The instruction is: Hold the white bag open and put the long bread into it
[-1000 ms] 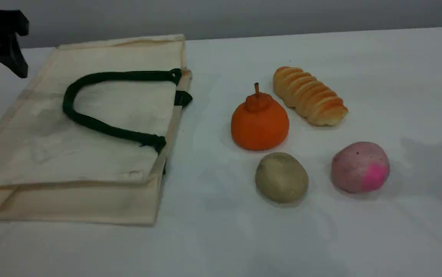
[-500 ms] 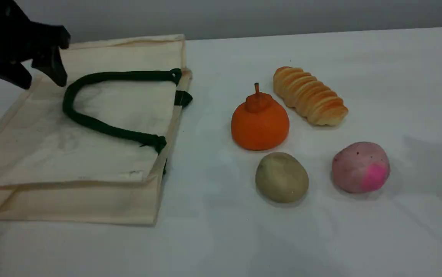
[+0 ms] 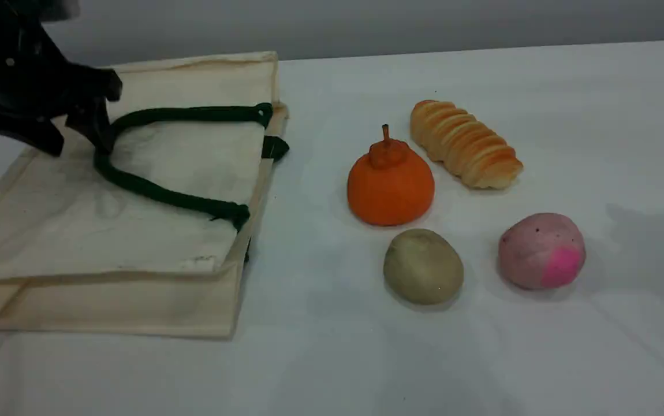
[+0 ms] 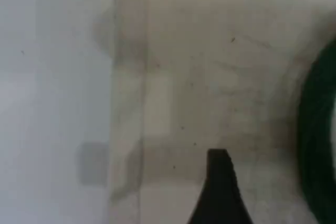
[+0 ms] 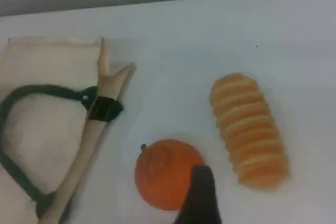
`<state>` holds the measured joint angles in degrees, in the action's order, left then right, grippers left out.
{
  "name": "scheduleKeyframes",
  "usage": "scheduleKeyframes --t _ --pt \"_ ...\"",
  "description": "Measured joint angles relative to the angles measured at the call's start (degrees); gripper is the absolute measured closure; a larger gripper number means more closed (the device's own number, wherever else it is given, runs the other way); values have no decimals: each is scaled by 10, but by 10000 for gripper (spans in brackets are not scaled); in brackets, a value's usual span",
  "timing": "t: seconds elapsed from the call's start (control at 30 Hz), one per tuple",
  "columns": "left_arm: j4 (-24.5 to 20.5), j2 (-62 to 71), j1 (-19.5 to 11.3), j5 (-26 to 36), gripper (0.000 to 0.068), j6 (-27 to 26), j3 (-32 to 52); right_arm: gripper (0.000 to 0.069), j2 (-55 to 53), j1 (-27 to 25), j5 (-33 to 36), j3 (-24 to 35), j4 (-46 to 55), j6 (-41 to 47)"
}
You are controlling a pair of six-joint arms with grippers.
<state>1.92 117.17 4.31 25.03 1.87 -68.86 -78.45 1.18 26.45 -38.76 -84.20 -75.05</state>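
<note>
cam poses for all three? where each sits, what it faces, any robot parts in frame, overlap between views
Scene view: fixed, slanting down across the table; left gripper open over the white bag beside its green handle; long bread at right.
Left wrist view: on the left arm, close above bag canvas; one fingertip.
Right wrist view: on the right arm, looking down at bread and orange fruit; one fingertip.
Shared: scene and right wrist views both show bag, handle, bread, fruit.

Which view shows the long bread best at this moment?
The scene view: the long bread lies whole and sharp on the table, behind the orange fruit. The right wrist view shows it whole too, but softer. The left wrist view shows none of it.
</note>
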Motion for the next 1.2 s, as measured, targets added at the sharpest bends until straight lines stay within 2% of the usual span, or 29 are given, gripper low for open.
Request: scheduleKeyframes --t 0.33,0.53,1.03,1.13,1.2 --pt "-1 25 23 -30 218 -1 0 148 0 0 1 0 -5 -1" --pt "-4 29 24 -30 271 -1 0 148 0 0 4 0 -5 -1" --pt "-4 29 24 -30 279 -1 0 148 0 0 4 0 -5 -1" --pt "-4 38 24 -30 307 -1 0 148 0 0 4 0 -5 -1" --pt "-4 45 24 -24 350 -1 0 148 0 0 4 0 -5 -1"
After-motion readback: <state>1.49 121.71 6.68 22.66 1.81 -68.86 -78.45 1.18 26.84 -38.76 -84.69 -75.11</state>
